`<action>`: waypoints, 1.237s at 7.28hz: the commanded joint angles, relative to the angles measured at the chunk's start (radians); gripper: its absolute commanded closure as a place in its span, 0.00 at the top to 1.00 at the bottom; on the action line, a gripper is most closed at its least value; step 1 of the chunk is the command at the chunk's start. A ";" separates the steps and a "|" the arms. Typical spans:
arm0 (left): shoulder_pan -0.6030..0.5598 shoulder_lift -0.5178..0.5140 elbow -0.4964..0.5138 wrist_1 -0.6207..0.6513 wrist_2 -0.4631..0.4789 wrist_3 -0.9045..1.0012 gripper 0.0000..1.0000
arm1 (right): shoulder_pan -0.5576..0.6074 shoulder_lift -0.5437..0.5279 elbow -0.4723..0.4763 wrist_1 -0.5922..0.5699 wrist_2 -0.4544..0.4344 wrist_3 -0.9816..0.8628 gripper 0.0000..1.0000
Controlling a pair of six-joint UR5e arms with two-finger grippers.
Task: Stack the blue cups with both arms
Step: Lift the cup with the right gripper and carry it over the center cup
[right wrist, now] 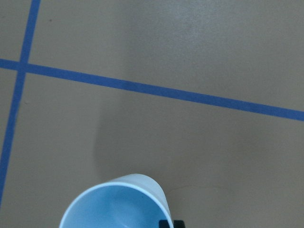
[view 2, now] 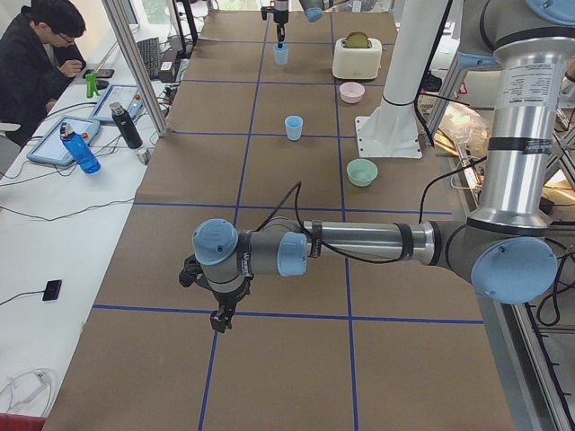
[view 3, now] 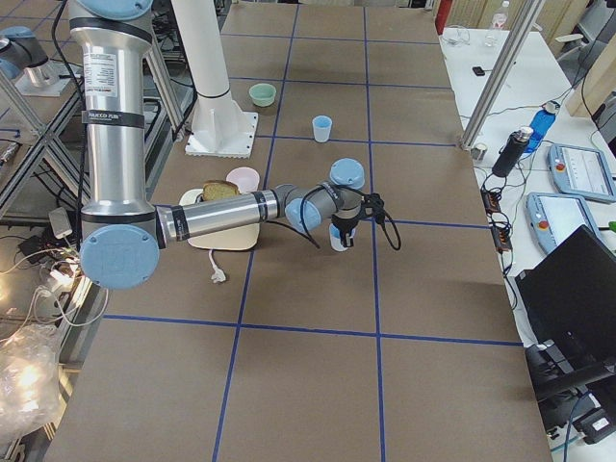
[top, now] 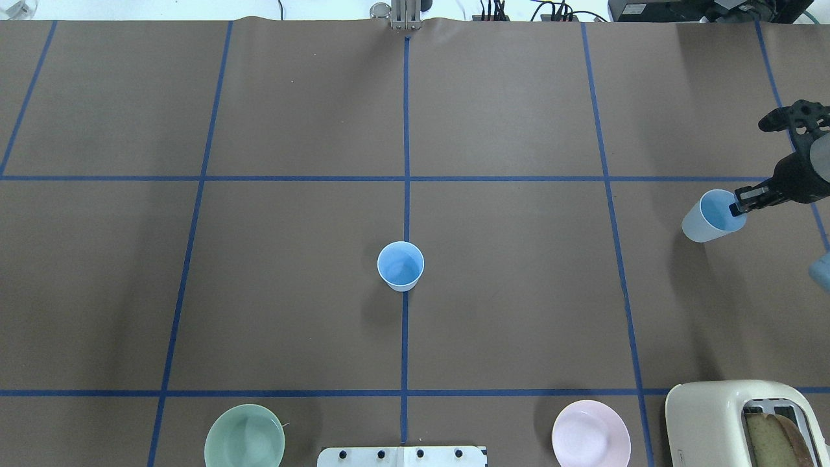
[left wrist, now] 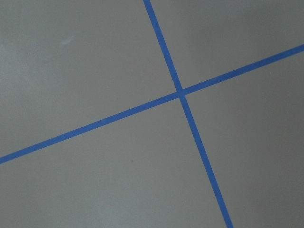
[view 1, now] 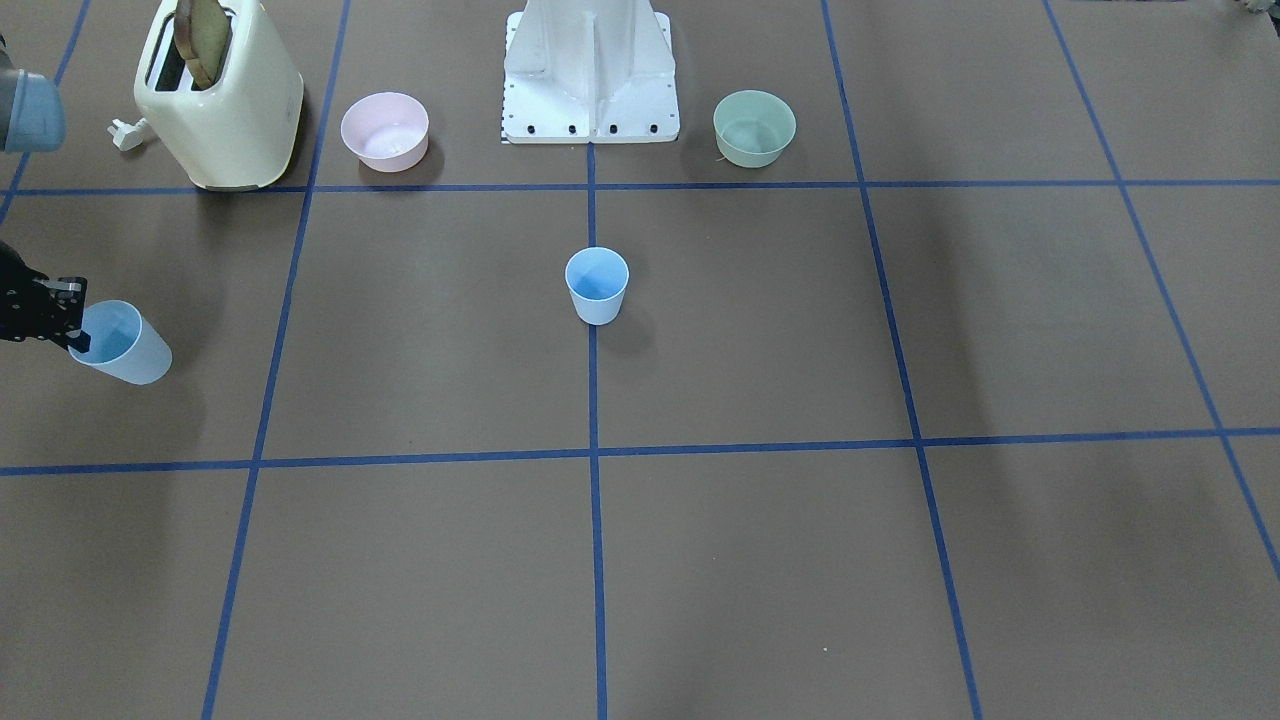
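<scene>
- Right gripper (top: 738, 207), black and two-fingered, is clamped on the rim of the first pale-blue tapered plastic cup (top: 708, 219); one finger (right wrist: 166, 223) sits inside the mouth.
- First pale-blue tapered plastic cup is tilted, with its base pointing towards the table's middle. It is near the table's end on the robot's right. Whether its base touches the surface cannot be told.
- Left gripper (view 2: 220, 316) points down over a crossing of blue tape lines near the opposite end of the table. Only the side view shows it, so whether its fingers are parted or closed cannot be told.
- Second pale-blue tapered plastic cup (top: 401, 266) stands upright, mouth up, on the central blue tape line (top: 405, 136), well apart from both grippers.
- Wide pink bowl (view 1: 385, 132) and wide green bowl (view 1: 754, 128) stand on either side of the white base mount (view 1: 590, 75).
- Cream toaster (view 1: 225, 100) holding a slice of bread (view 1: 200, 38) stands just beside the pink bowl.
- Brown table covering (view 1: 760, 330) carries a grid of blue tape.
</scene>
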 commanded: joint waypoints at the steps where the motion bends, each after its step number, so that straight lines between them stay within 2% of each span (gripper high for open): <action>1: 0.000 0.000 -0.008 0.004 -0.006 -0.005 0.99 | 0.010 0.112 0.019 -0.023 0.023 0.154 0.00; 2: 0.000 0.000 -0.015 0.004 -0.029 -0.115 0.99 | -0.013 0.213 0.034 -0.081 0.020 0.300 0.00; 3: 0.003 0.041 -0.043 -0.012 -0.041 -0.211 0.99 | -0.083 0.318 0.066 -0.188 0.000 0.440 0.00; 5: 0.003 0.081 -0.095 -0.012 -0.038 -0.218 0.99 | -0.190 0.551 0.079 -0.427 -0.066 0.653 0.00; 7: 0.003 0.083 -0.095 -0.012 -0.037 -0.218 0.99 | -0.345 0.685 0.071 -0.517 -0.207 0.844 0.00; 9: 0.004 0.083 -0.094 -0.012 -0.037 -0.218 0.99 | -0.482 0.801 0.063 -0.666 -0.322 0.947 0.00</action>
